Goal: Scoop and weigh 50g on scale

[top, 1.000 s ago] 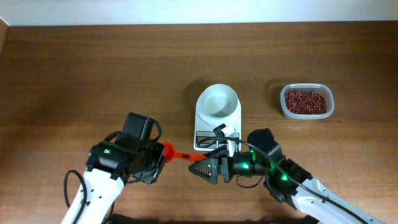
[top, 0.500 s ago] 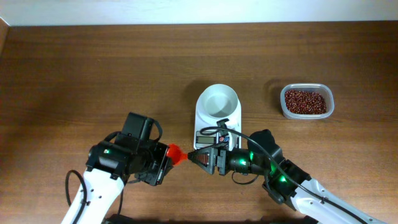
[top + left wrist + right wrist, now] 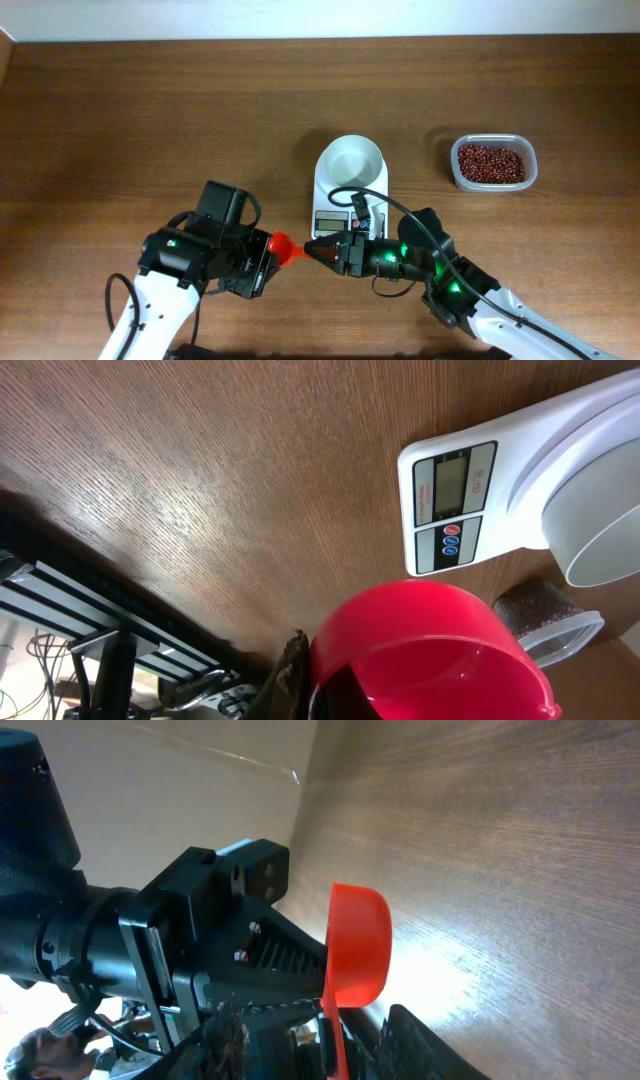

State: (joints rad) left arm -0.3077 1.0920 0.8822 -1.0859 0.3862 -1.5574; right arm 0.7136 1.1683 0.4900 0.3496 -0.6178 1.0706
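Toward the near edge of the tabletop (image 3: 150, 120), left of the middle, the left gripper (image 3: 266, 250) points right with its jaws closed down on the red scoop (image 3: 282, 245). It grips the scoop at the cup end, and the cup juts out past its tip. In the left wrist view the cup fills the lower part of the frame, mouth toward the camera.

Just right of the cup, the right gripper (image 3: 320, 250) faces the left one tip to tip, so the two nearly meet over the scoop. Its jaws stand partway apart. In the right wrist view the scoop's handle runs down between the two fingers with a gap on each side, and no touch can be made out.

The scale (image 3: 338, 218) sits just beyond the right gripper, a little right of the tabletop's middle. Its display end is toward the near edge and partly covered from above by the gripper and its cable. The bowl (image 3: 350, 163) rests on its far end, white inside.

Well apart to the right, near the right edge and level with the bowl, a clear tub (image 3: 459, 175) holds red beans (image 3: 491, 163).
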